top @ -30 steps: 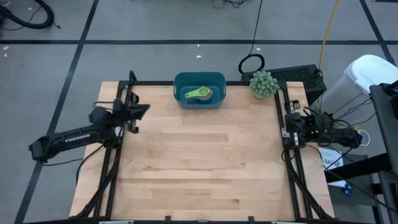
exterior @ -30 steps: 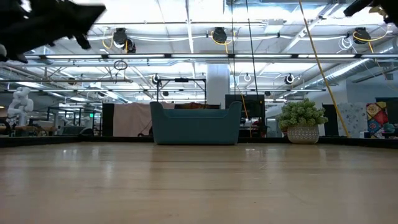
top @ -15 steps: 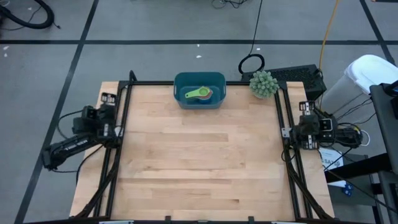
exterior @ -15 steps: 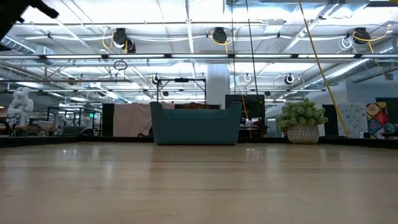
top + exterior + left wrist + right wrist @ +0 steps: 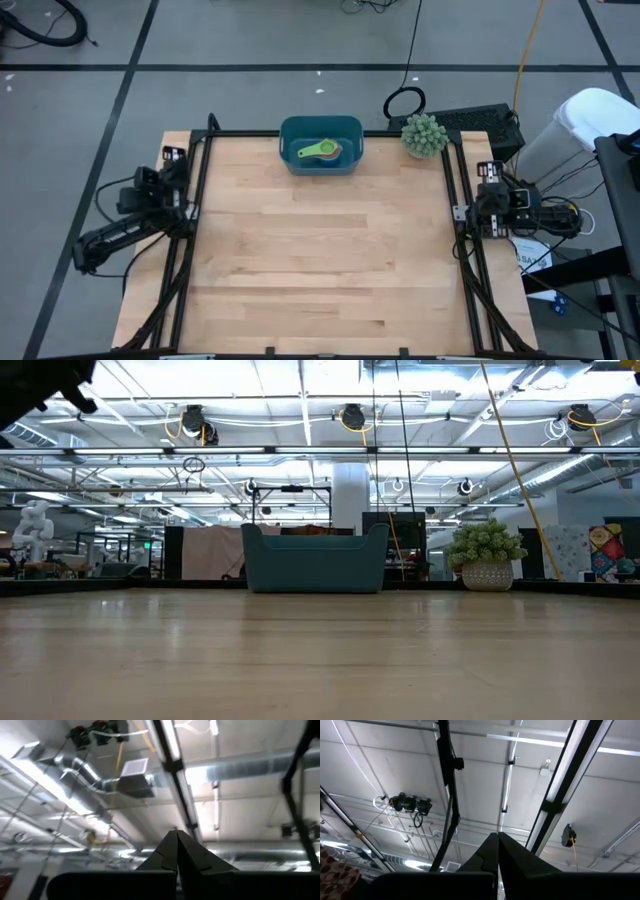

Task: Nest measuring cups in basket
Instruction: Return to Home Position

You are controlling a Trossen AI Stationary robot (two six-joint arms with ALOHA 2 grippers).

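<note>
The teal basket (image 5: 320, 170) stands at the far edge of the worktop (image 5: 320, 260), near its middle. Inside lie the nested measuring cups (image 5: 324, 150), green on top, its handle pointing left, orange showing beneath

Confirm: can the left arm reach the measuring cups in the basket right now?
Probably, once it unfolds. The left gripper, shut, points at the ceiling by the table's left edge; only the black frame rail and bare wood lie between it and the open basket holding the measuring cups.

We see a lime-green plastic measuring cup (image 5: 324, 150) inside a teal-blue rectangular plastic basket (image 5: 320, 170) on a pale, plank-striped wooden table (image 5: 320, 262).
</note>
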